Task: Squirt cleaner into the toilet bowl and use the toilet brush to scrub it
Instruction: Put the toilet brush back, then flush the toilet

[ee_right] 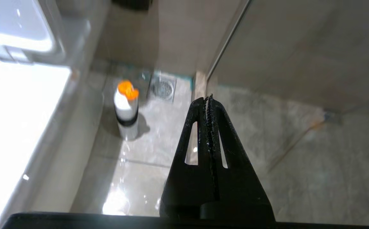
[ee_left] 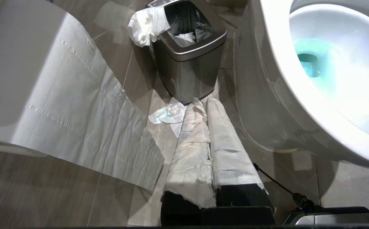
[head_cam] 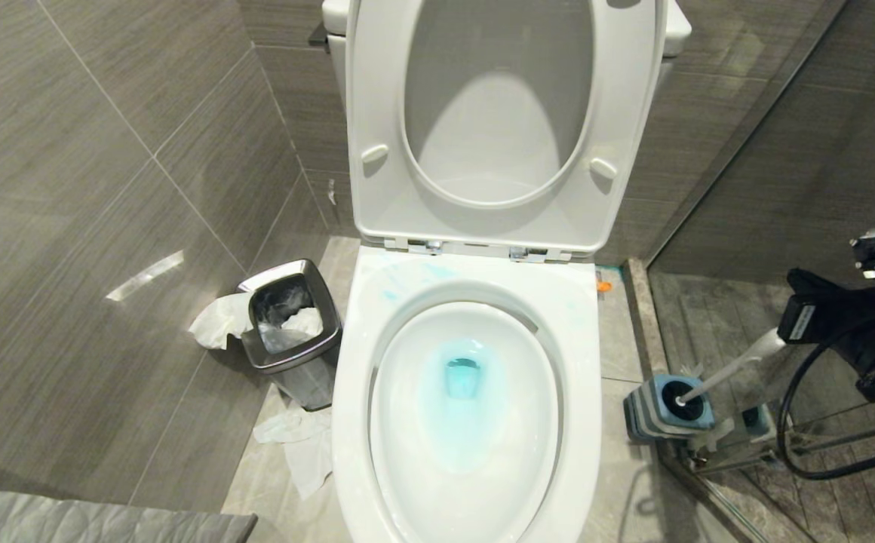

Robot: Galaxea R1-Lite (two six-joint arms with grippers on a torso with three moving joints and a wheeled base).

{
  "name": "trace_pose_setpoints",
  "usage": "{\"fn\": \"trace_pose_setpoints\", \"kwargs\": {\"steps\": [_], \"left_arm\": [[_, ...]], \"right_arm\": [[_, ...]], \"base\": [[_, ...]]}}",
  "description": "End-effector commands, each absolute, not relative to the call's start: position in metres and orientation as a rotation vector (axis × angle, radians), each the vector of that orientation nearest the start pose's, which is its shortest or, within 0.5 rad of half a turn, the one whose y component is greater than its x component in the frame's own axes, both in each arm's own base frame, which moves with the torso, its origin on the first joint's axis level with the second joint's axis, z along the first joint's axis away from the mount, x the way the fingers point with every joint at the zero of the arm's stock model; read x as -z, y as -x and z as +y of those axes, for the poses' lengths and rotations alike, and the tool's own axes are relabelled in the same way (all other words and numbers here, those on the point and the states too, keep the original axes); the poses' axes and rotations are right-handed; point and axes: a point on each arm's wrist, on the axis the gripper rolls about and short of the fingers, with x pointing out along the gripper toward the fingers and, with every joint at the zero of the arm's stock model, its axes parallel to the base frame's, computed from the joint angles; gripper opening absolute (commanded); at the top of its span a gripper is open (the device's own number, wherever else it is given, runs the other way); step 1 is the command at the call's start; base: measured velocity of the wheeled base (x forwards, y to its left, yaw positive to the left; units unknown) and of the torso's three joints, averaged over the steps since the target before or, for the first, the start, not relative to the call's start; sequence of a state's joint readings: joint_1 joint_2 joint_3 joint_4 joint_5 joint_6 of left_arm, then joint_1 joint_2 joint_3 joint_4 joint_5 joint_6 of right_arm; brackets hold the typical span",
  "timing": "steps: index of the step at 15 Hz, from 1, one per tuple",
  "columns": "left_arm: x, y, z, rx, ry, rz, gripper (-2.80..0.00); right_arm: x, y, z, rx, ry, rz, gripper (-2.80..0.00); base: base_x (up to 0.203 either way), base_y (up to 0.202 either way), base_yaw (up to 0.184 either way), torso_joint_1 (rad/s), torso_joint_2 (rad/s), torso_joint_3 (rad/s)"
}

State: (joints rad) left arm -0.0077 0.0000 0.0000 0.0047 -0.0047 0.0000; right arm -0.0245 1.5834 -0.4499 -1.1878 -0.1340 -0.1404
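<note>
My right tool (ee_right: 210,105) hangs pinched shut on nothing above the floor beside the toilet, its two black fingers pressed together at the tips; the left tool (ee_left: 203,105), wrapped in white paper, is likewise closed and empty, parked low near the steel waste bin (ee_left: 187,47). I judge the squirting done: the cleaner (head_cam: 462,377) has pooled turquoise at the drain, with faint streaks on the rim near the hinges, and the white bottle with the orange cap (ee_right: 126,109) stands upright on the floor beside the toilet bowl (head_cam: 581,377). So the step in hand is fetching the toilet brush (head_cam: 735,367). Its slim white handle leans out of the blue-and-grey striped holder (head_cam: 664,411), which sits on the floor just to the right of the bowl, against the glass partition, with the right arm close above the handle's upper end. To do this well I would open the tool wide first, come at the handle across its upper part with the fingers on either side, close firmly, then lift along the handle's slant so the brush head slides free without tipping the holder or knocking the glass. The bowl itself is glossy white, seat and lid up, tinted water at the bottom.
</note>
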Motion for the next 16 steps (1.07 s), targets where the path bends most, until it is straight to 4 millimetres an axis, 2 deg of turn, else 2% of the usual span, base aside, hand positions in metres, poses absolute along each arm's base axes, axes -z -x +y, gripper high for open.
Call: {"fn": "trace_pose_setpoints", "kwargs": {"steps": [1,3,5,7,9,12,16], "left_arm": [[-0.075,0.023,0.0,0.014,0.0,0.006,-2.8],[-0.075,0.023,0.0,0.012,0.0,0.006,-2.8],[-0.075,0.023,0.0,0.012,0.0,0.006,-2.8],[-0.075,0.023,0.0,0.012,0.0,0.005,-2.8],[-0.075,0.023,0.0,0.012,0.0,0.006,-2.8],[-0.075,0.023,0.0,0.012,0.001,0.006,-2.8],[-0.075,0.023,0.0,0.013,0.0,0.006,-2.8]], "right_arm": [[-0.226,-0.216,-0.008,0.169,0.132,-0.143,-2.8],[-0.255,-0.199,-0.008,0.168,0.13,-0.16,-2.8],[-0.273,-0.18,-0.007,0.169,0.127,-0.19,-2.8],[-0.282,-0.155,-0.007,0.17,0.125,-0.214,-2.8],[-0.283,-0.121,-0.006,0.169,0.126,-0.202,-2.8],[-0.267,-0.078,-0.005,0.164,0.125,-0.127,-2.8],[-0.214,-0.04,-0.004,0.161,0.092,-0.041,-2.8]], "base": [[0.0,0.0,0.0,0.0,0.0,0.0],[0.0,0.0,0.0,0.0,0.0,0.0],[0.0,0.0,0.0,0.0,0.0,0.0],[0.0,0.0,0.0,0.0,0.0,0.0],[0.0,0.0,0.0,0.0,0.0,0.0],[0.0,0.0,0.0,0.0,0.0,0.0],[0.0,0.0,0.0,0.0,0.0,0.0]]}}
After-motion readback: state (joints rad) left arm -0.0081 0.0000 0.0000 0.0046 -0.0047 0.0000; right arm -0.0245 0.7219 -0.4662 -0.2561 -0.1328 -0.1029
